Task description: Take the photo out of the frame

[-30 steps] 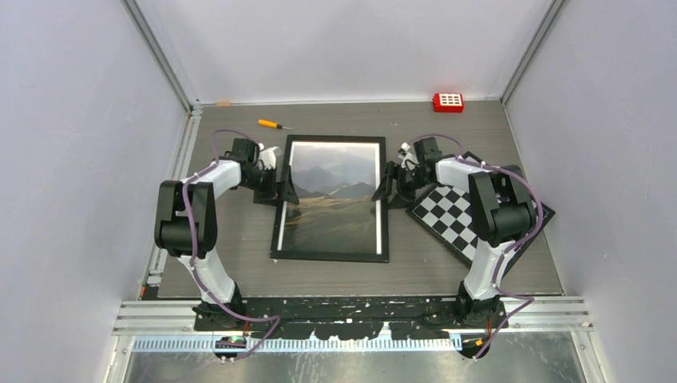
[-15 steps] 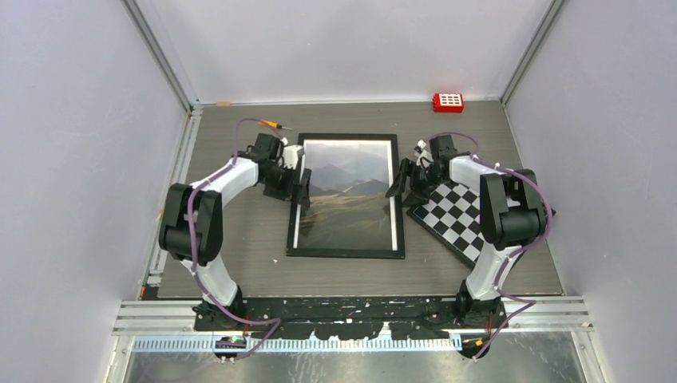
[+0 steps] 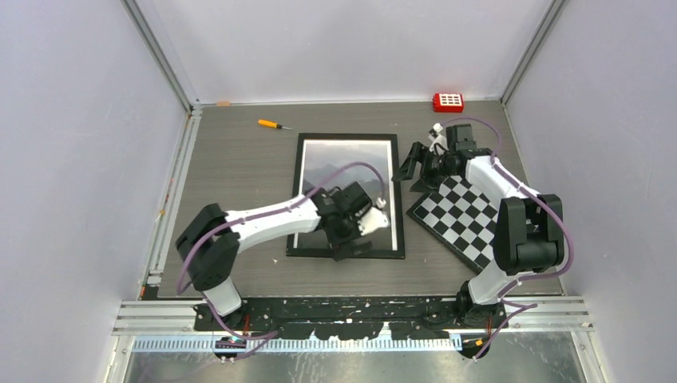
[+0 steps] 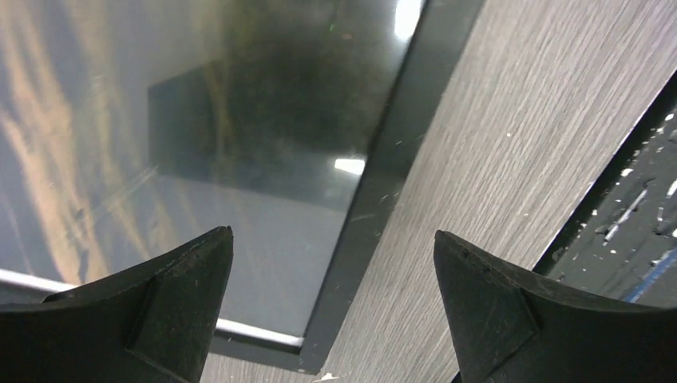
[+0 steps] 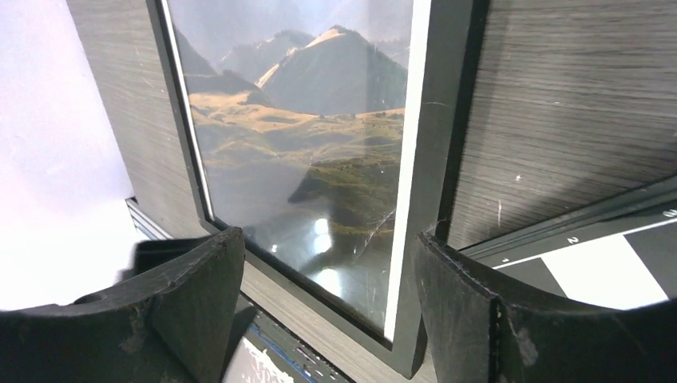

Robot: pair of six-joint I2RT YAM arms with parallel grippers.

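Left wrist view: my left gripper [image 4: 331,271] is spread wide, holding nothing, above the frame [image 4: 382,179] at its glossy black corner. The photo [image 5: 303,144] (blue-grey peaks, olive hills) lies under glass ahead of my right gripper [image 5: 323,255], parted, empty, seemingly hovering. Grey wood-grain table [image 4: 495,159] beneath; pale walls [image 3: 343,48].

The thin black frame [image 3: 347,137] lies flat, face up, with the mountain landscape photo [image 3: 339,163] inside it.
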